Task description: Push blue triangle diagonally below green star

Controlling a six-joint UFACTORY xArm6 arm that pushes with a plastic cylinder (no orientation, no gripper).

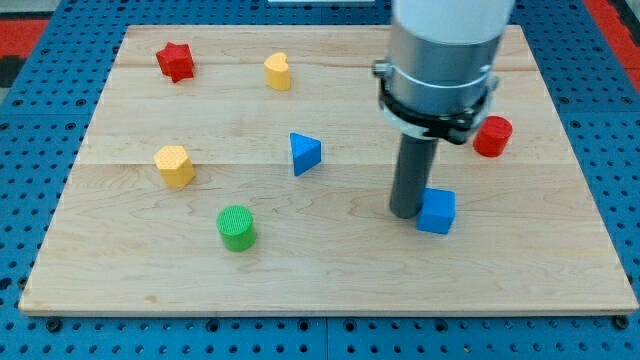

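Green cylinder [237, 227] nearest bottom edge, blue triangle [305, 153] unboxed.

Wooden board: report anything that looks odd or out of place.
No green star shows on the wooden board; the only green block in view is a green cylinder. My tip sits against the blue cube, well to the view's right of the blue triangle.

Bright, even overhead light leaves soft short shadows on the wooden board [330, 260], with sharp focus throughout.
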